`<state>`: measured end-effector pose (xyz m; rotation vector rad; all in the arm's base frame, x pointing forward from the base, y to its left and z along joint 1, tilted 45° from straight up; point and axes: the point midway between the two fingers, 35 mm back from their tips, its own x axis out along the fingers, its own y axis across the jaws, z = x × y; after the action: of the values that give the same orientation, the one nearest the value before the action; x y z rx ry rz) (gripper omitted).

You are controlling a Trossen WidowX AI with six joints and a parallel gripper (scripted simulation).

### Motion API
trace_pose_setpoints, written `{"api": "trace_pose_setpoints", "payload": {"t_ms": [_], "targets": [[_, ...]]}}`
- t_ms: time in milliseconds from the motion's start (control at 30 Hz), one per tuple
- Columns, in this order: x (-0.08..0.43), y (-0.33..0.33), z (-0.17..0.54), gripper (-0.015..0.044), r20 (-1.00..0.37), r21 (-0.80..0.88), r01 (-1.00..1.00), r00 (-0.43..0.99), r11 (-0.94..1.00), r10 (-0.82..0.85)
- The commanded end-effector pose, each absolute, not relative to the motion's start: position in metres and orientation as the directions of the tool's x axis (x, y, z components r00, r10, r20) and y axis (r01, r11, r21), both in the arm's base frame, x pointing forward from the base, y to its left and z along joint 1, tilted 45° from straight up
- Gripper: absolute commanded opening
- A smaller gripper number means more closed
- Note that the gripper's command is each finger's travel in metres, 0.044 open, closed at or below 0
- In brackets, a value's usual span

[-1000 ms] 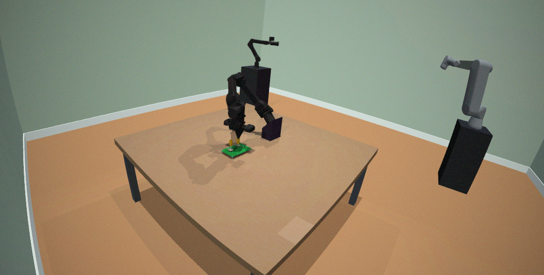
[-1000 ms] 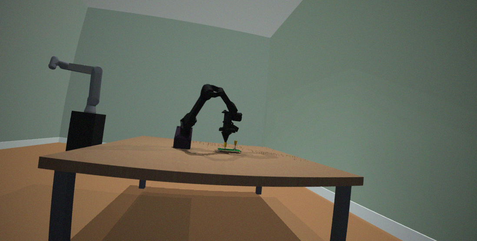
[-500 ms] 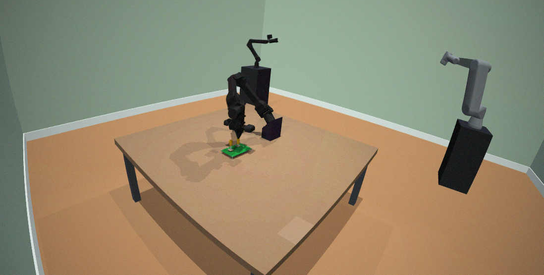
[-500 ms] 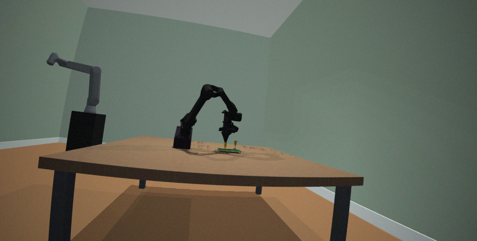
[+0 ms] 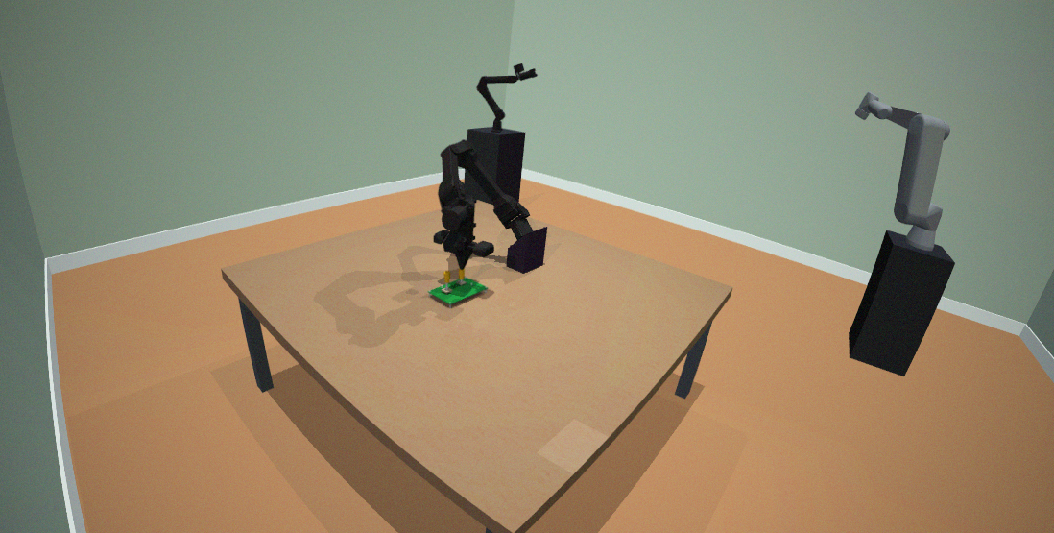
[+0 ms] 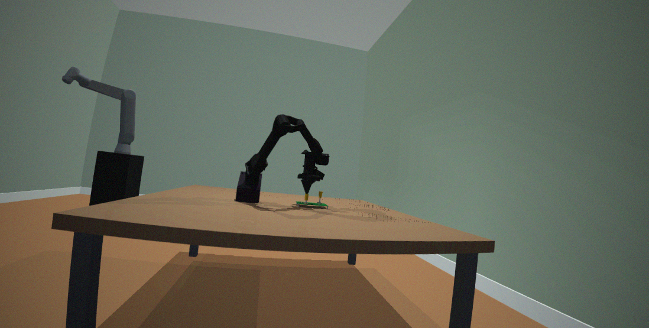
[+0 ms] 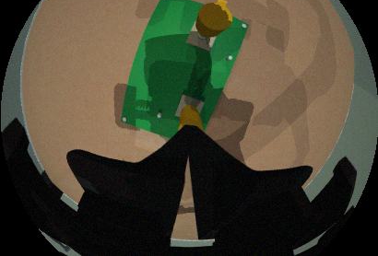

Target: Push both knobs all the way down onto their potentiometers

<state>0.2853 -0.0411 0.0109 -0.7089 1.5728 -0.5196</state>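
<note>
The green circuit board (image 5: 471, 291) (image 6: 321, 205) (image 7: 159, 29) stands on short legs on the table. One yellow knob (image 5: 445, 277) (image 6: 320, 194) (image 7: 212, 22) stands high on its shaft, with a gap above its grey potentiometer (image 7: 198, 41). The other yellow knob (image 5: 461, 275) (image 6: 306, 197) (image 7: 189, 117) is upright above its grey potentiometer (image 7: 183, 106), partly hidden by the fingers in the wrist view; whether it sits fully down I cannot tell. My gripper (image 5: 462, 268) (image 6: 307, 192) (image 7: 189, 130) is shut and empty, pointing down, its tips at the top of this second knob. Contact cannot be told.
The arm's dark base (image 5: 527, 250) (image 6: 248, 187) stands on the table (image 5: 471, 396) (image 6: 181, 216). A black arm on a pedestal (image 5: 495, 160) and a grey arm on a black pedestal (image 5: 899, 301) (image 6: 117, 178) stand off the table.
</note>
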Motion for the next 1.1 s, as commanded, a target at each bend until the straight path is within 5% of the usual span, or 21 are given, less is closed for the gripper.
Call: {"api": "trace_pose_setpoints", "payload": {"t_ms": [0,1067], "targets": [[0.2862,-0.0466,0.0075,0.0000,-0.708,-0.695,-0.134,-0.044,0.707,-0.704],[0.2859,-0.0503,0.0040,0.0000,-0.708,-0.695,-0.134,-0.044,0.707,-0.705]]}}
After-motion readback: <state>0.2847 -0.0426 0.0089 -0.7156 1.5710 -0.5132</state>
